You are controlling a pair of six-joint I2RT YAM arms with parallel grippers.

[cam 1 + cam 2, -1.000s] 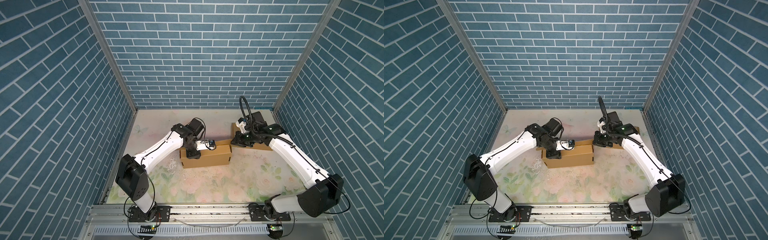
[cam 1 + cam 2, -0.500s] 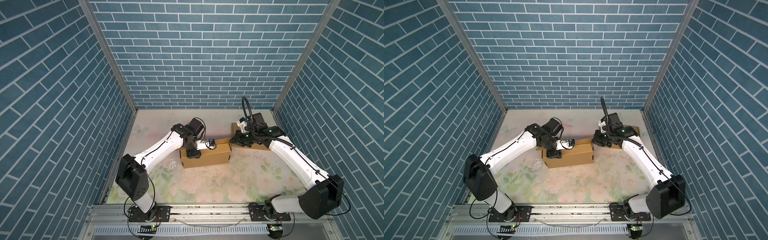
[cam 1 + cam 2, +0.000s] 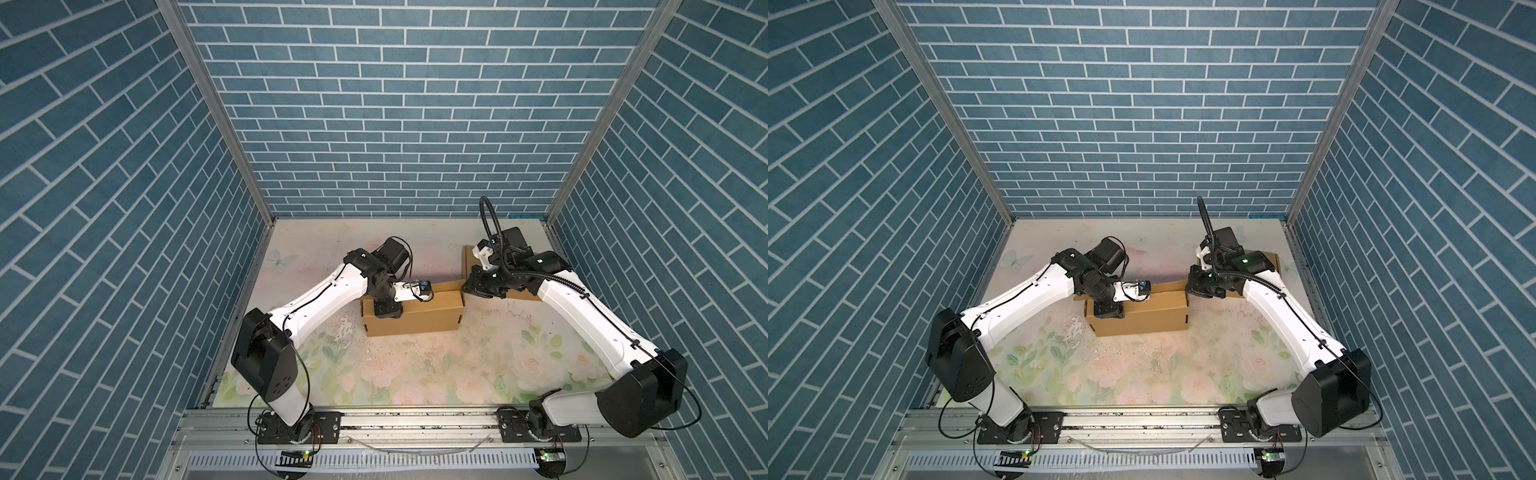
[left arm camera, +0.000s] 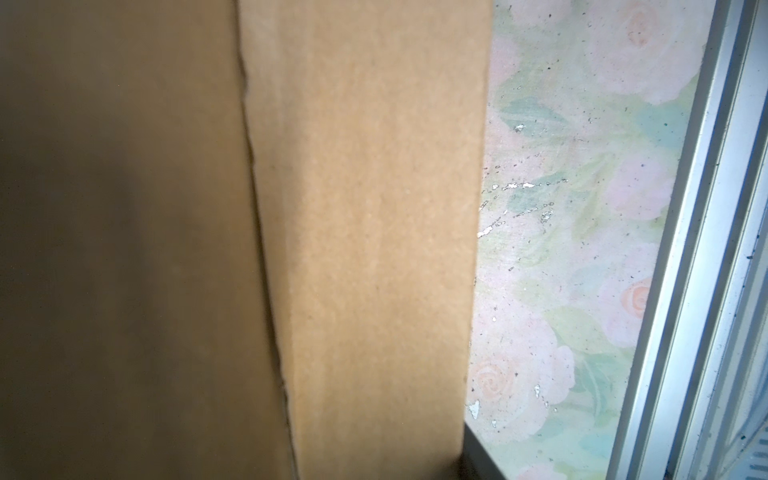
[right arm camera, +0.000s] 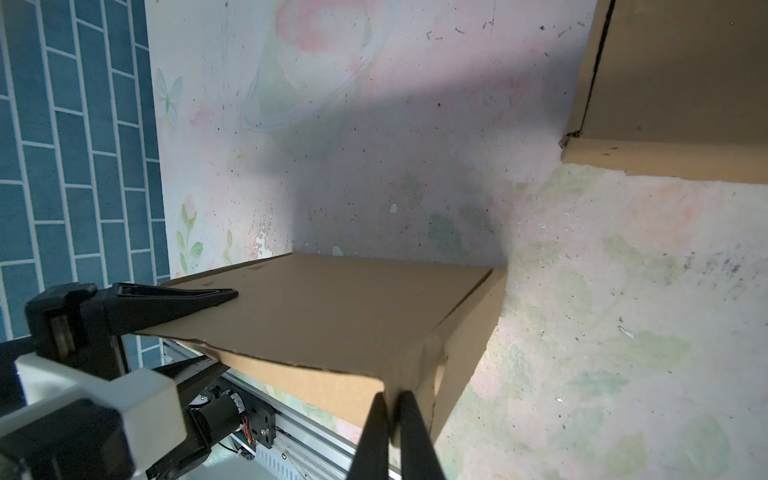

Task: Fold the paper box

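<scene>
Overhead, in both top views: brown paper box (image 3: 415,322) (image 3: 1142,322) on the floral tabletop (image 3: 415,386), a little toward 12 o'clock from the middle, long axis running 9 to 3. At its 9 o'clock end, left gripper (image 3: 388,310) (image 3: 1108,310) down on the top panel. At its 2 o'clock corner, right gripper (image 3: 468,286) (image 3: 1192,286) against a raised back flap (image 3: 446,285). Farther toward 2 o'clock, partly under the right arm, a second cardboard box (image 3: 468,259).

From the left wrist: close, blurred cardboard of the paper box (image 4: 365,249), with tabletop (image 4: 561,249) and a metal rail (image 4: 685,291) beyond.

From the right wrist: paper box (image 5: 332,311) clamped at one edge by the left gripper (image 5: 230,328), one finger (image 5: 178,299) flat on top, its mate beneath. Right gripper (image 5: 392,399) at the crumpled near corner, tips all but closed, only a sliver between; impossible to tell whether cardboard sits nipped there. Second cardboard box (image 5: 665,83) well apart.
</scene>
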